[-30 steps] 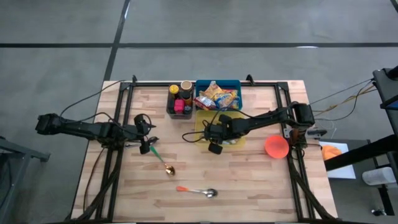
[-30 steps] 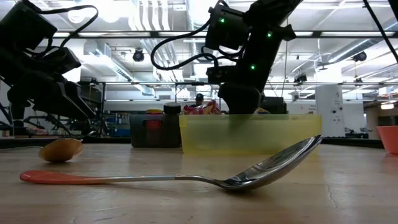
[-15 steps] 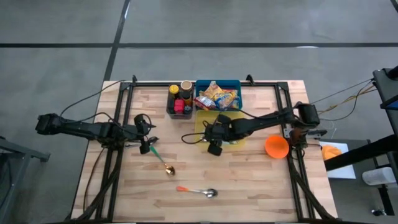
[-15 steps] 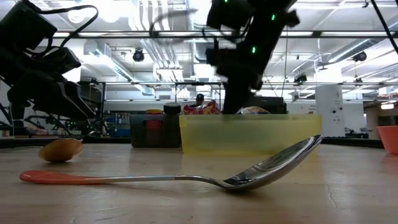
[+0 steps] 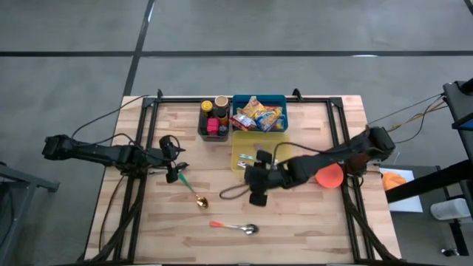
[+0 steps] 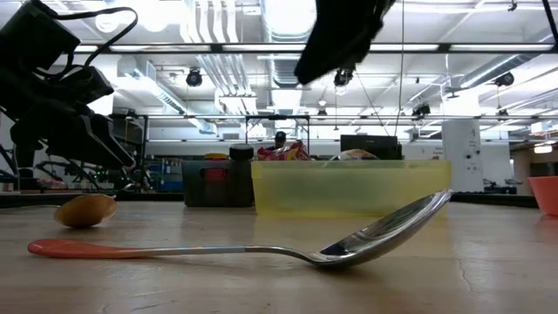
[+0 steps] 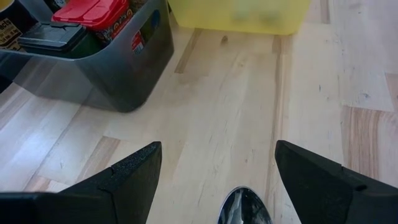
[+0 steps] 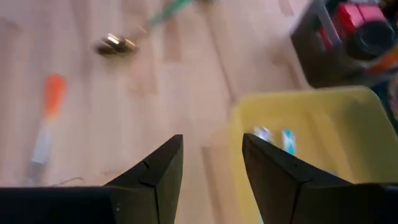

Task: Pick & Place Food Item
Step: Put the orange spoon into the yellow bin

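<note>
Now yellow bin holds small items; blue bin snacks; right pincer apart, empty.

High view straight down over the whole table, low view level along its surface, close behind a spoon, each wrist view angled down near the boards, all sharing the yellow bin.

The wooden table carries a dark bin, a blue bin, a yellow tub, an orange bowl and 3 spoons: one green-handled, apparently gold-bowled, one orange-handled, one silver by the left gripper.
</note>
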